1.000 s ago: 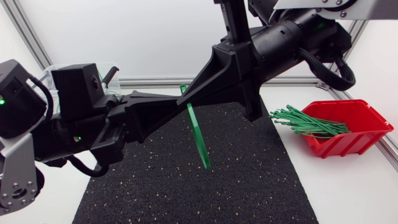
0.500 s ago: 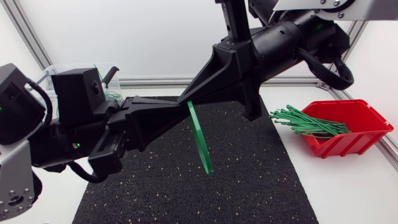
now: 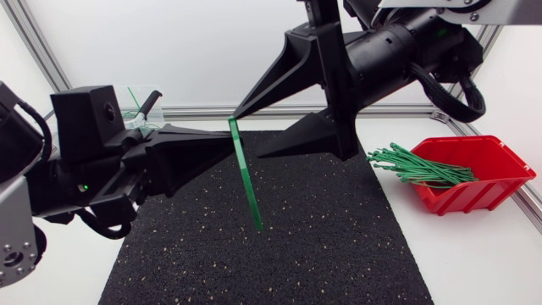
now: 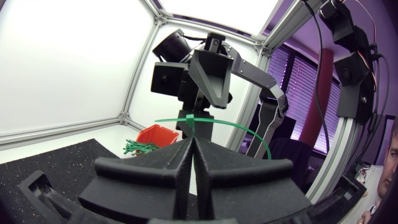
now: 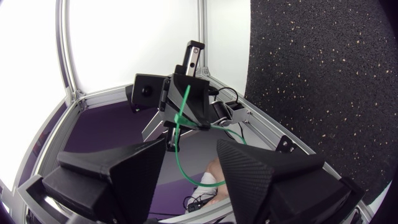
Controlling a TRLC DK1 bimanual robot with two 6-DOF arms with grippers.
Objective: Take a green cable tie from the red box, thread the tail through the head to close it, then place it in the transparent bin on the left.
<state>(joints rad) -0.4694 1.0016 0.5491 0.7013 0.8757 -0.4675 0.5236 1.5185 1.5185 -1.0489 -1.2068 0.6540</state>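
My left gripper (image 3: 230,138) is shut on the upper end of a green cable tie (image 3: 246,178), whose long strip hangs slanting down over the black mat (image 3: 339,246). My right gripper (image 3: 247,135) stands open around that spot, one finger above and one below, touching neither. In the left wrist view the tie (image 4: 214,122) arcs out sideways from the shut fingertips (image 4: 186,149). In the right wrist view the tie (image 5: 180,118) hangs ahead of the open gripper (image 5: 193,149). The red box (image 3: 487,178) holds several green ties (image 3: 415,165). The transparent bin (image 3: 140,102) is mostly hidden behind my left arm.
The black mat covers the table's middle, with white table surface (image 3: 483,254) around it. An aluminium frame rail (image 3: 203,111) runs along the back edge. The red box (image 4: 158,134) shows small beyond the left gripper.
My right gripper has opened and let go of the cable tie. My left gripper, still holding the tie, has drawn back to the left and the strip has swung with it.
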